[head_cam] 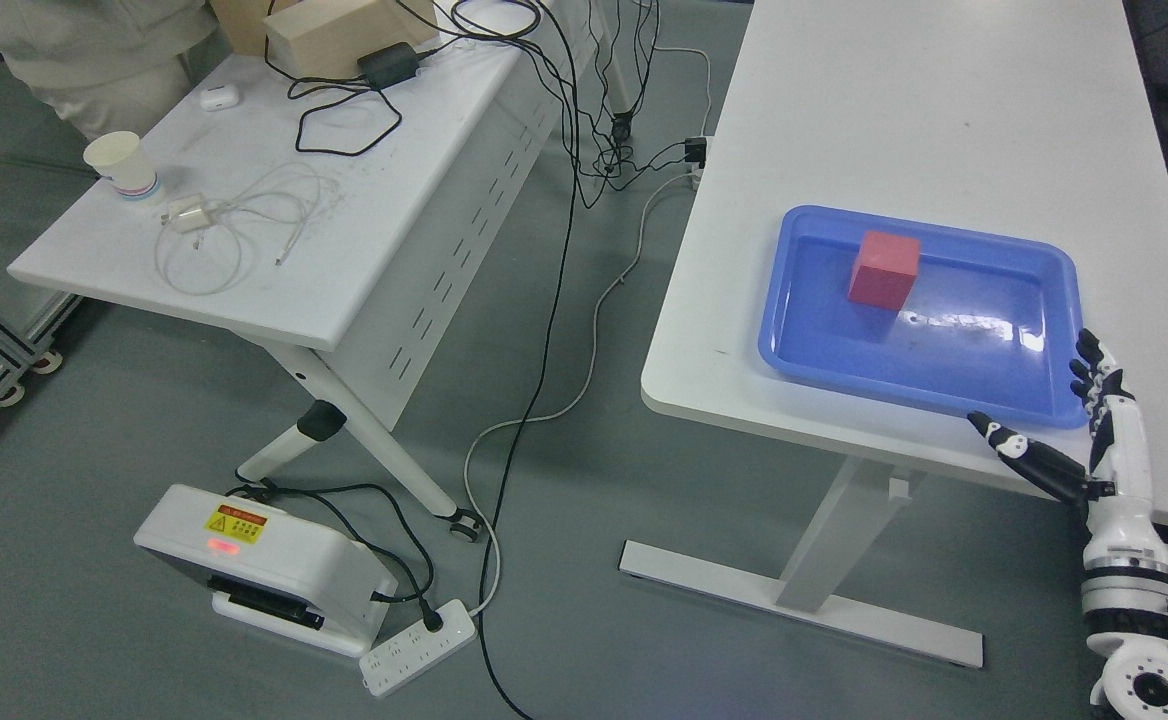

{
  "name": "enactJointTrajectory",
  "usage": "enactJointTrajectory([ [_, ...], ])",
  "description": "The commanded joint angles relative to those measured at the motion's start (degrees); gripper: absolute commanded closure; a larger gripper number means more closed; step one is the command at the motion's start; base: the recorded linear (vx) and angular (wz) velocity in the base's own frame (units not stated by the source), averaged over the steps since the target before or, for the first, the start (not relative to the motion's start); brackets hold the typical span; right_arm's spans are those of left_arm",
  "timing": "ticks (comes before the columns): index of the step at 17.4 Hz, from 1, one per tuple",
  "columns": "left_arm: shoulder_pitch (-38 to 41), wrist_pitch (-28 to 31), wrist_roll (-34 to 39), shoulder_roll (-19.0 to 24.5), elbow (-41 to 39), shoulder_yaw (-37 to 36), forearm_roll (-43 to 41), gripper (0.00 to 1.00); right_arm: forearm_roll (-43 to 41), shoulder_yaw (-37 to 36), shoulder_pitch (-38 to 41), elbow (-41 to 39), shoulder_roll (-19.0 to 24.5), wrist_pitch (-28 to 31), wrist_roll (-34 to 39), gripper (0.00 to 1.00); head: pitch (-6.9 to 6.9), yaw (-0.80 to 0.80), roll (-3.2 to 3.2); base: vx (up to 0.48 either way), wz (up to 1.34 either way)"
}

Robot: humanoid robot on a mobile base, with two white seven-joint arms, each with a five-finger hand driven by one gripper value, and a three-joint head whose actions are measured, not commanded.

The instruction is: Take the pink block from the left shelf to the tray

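Since the pink block (883, 267) already sat inside the blue tray (804, 368), toward its far left part, the task looked essentially done, with the right hand (1084, 430) open, empty, just beside the tray's near right corner.

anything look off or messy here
The pink block sits squarely in the blue tray, nothing spilled. The right hand hangs open beside the tray's near corner. The only mess is loose cables on the left table and across the floor.
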Motion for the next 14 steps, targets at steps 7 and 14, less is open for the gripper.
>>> enactJointTrajectory([
  [7,-1.3,0.0,0.0,1.0,-1.0,0.0,-0.1,0.0,-2.1,-2.9,0.4,0.7,0.1,2.8,0.4,0.0,0.0,0.0,0.0,-0.237,-0.27],
  [14,-1.3,0.0,0.0,1.0,-1.0,0.0,-0.1,0.0,-2.1,-2.7,0.2,0.9,0.0,2.7,0.5,0.0,0.01,0.0,0.0,-0.192,-0.07],
])
